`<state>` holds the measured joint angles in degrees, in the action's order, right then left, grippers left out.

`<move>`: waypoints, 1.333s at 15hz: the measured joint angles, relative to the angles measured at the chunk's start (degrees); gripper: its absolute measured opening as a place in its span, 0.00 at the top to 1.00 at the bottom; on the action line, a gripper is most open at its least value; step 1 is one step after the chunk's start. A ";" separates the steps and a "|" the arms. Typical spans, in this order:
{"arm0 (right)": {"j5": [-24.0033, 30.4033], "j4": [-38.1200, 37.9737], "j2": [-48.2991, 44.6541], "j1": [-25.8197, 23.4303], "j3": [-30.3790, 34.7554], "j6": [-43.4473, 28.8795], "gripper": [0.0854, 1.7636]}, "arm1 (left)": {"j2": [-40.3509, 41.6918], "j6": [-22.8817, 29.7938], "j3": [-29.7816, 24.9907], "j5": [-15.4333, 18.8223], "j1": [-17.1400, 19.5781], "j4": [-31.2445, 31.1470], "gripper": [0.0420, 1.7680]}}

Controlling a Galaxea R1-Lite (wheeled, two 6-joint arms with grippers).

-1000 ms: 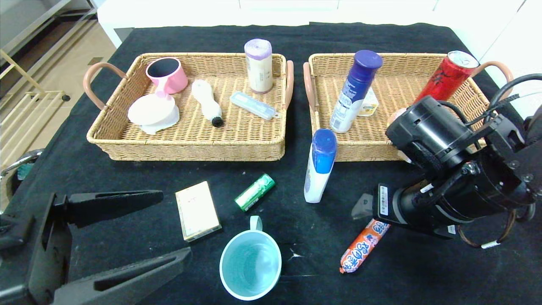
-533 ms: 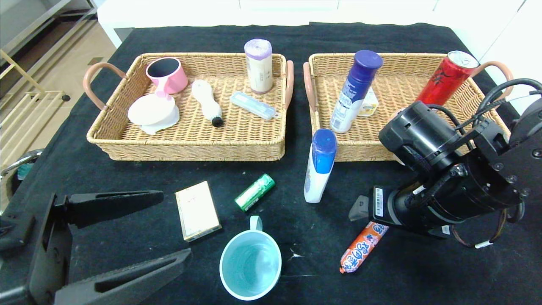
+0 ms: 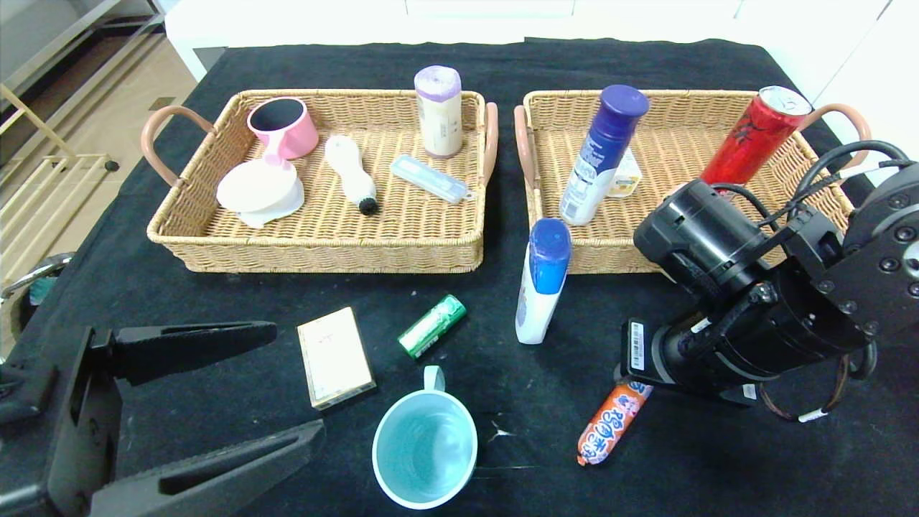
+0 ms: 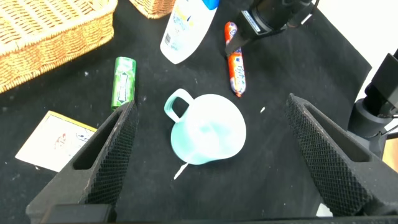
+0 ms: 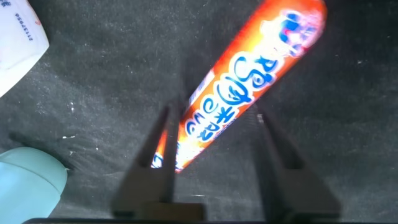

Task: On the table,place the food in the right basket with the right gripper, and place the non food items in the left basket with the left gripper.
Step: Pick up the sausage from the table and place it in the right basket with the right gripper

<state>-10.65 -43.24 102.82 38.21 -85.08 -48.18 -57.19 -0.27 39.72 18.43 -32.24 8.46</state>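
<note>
From the head view the right arm hides its own pincer; the right wrist view shows the right pincer [image 5: 214, 155] closing, a finger on each side of the orange sausage [image 5: 239, 87], which lies flat on the black surface [image 3: 237, 294] in front of the right basket [image 3: 675, 248]. The left pincer [image 3: 215, 402] hangs wide open, empty, near the teal mug [image 3: 425, 446]. Beyond the surface are white cabinets [image 3: 502, 11].

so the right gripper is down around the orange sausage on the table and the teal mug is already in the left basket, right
Not quite. The teal mug is not in the left basket; the head view shows it standing on the black table, in front of both baskets. The rest holds: in the right wrist view the right gripper is down with its closing fingers on either side of the orange sausage.
</note>
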 joint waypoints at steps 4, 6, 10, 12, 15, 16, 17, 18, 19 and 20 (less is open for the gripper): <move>-0.01 -0.02 0.38 0.00 -0.04 0.02 0.74 | 0.05 -0.09 0.00 0.02 0.02 -0.06 0.03; 0.00 -0.04 0.46 0.02 -0.01 0.00 0.74 | 0.09 -0.11 -0.06 0.00 0.02 -0.02 0.03; -0.20 -0.06 0.60 0.27 -0.01 -0.06 0.74 | 0.24 -0.50 -0.09 0.06 0.00 -0.15 0.03; -0.30 -0.06 0.62 0.35 0.05 0.00 0.74 | 0.33 -0.72 -0.13 0.02 0.00 -0.17 0.03; -0.50 -0.28 0.41 0.95 0.07 0.13 0.74 | 0.30 -0.72 -0.24 0.02 0.00 -0.06 0.03; -0.74 -0.45 0.10 1.21 0.10 0.17 0.74 | 0.33 -0.69 -0.24 0.02 0.00 -0.02 0.03; -1.08 -0.52 -0.41 1.45 0.10 0.26 0.74 | 0.41 -0.74 -0.24 0.04 0.00 -0.02 0.03; -1.38 -0.61 -1.11 1.65 0.07 0.41 0.74 | 0.52 -0.77 -0.22 0.02 0.00 -0.02 0.03; -1.63 -0.78 -2.10 1.89 -0.04 0.57 0.74 | 0.66 -0.74 -0.09 0.02 0.00 0.00 0.03; -1.77 -1.83 -2.99 2.06 -0.52 0.89 0.75 | 0.72 -0.74 -0.04 0.02 0.00 0.00 0.03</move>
<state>-12.42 -45.07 99.83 40.27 -85.60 -47.29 -56.47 -1.01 39.68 18.46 -32.24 8.46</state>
